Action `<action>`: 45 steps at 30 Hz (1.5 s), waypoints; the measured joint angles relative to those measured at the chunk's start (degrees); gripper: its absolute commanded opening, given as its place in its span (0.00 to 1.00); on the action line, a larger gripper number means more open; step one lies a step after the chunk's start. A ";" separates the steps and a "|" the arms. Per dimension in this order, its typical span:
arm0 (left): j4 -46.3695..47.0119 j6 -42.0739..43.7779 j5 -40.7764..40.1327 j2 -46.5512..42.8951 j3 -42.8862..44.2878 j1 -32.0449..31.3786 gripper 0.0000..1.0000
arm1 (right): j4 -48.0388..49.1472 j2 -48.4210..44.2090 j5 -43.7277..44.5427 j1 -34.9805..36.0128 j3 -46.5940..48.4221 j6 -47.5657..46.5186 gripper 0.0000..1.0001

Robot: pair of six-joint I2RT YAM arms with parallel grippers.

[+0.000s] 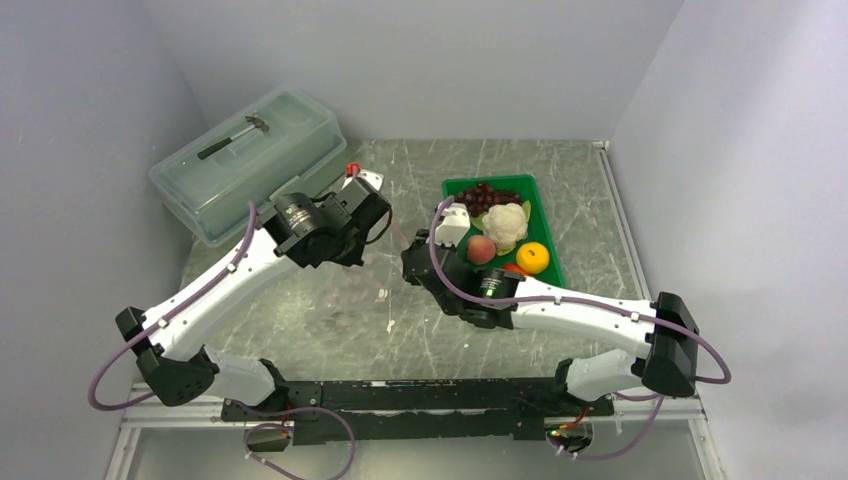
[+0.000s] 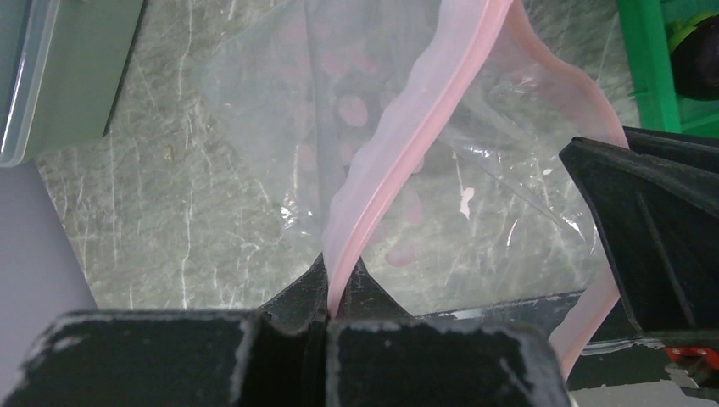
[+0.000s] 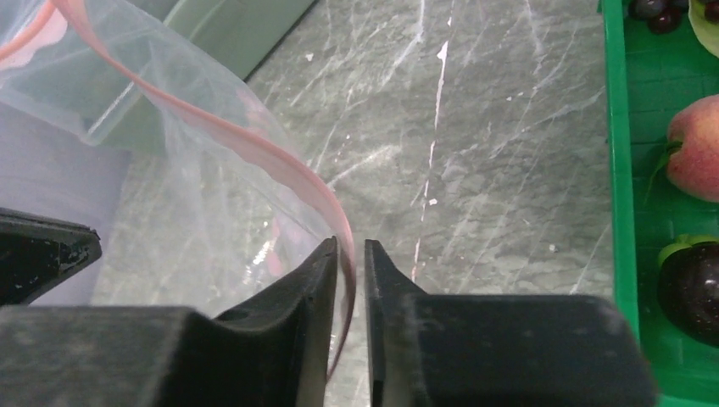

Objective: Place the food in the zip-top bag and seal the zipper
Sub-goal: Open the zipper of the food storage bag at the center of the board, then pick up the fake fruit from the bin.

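Observation:
The zip-top bag (image 1: 358,283) hangs between my two grippers over the table, its mouth spread apart. My left gripper (image 2: 342,273) is shut on the pink zipper (image 2: 407,144) at one side of the mouth. My right gripper (image 3: 349,252) stands slightly open at the other side; the zipper (image 3: 280,163) runs loosely through the narrow gap. The food lies in the green tray (image 1: 490,181): grape bunch (image 1: 487,196), cauliflower (image 1: 506,222), peach (image 1: 481,249), orange (image 1: 532,257). The right wrist view shows the peach (image 3: 695,144) and a dark eggplant (image 3: 691,288).
A large translucent lidded box (image 1: 290,165) with a hammer (image 1: 235,135) on its lid stands at the back left, close behind my left gripper (image 1: 385,225). The tray lies just right of my right gripper (image 1: 412,262). White walls close in the table.

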 measured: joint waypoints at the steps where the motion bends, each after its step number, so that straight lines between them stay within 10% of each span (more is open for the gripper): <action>1: 0.02 0.00 -0.02 0.04 -0.33 0.00 0.00 | -0.07 0.00 -0.17 -0.02 -0.13 -0.09 0.28; 23: 1.66 0.26 -0.61 2.12 -3.45 0.02 0.00 | -8.87 -12.55 -2.12 -3.21 -0.92 -8.09 0.61; 45: 2.69 1.33 -0.44 1.88 -4.11 0.00 0.00 | -18.86 -10.69 -12.07 -27.85 -2.71 -15.52 0.82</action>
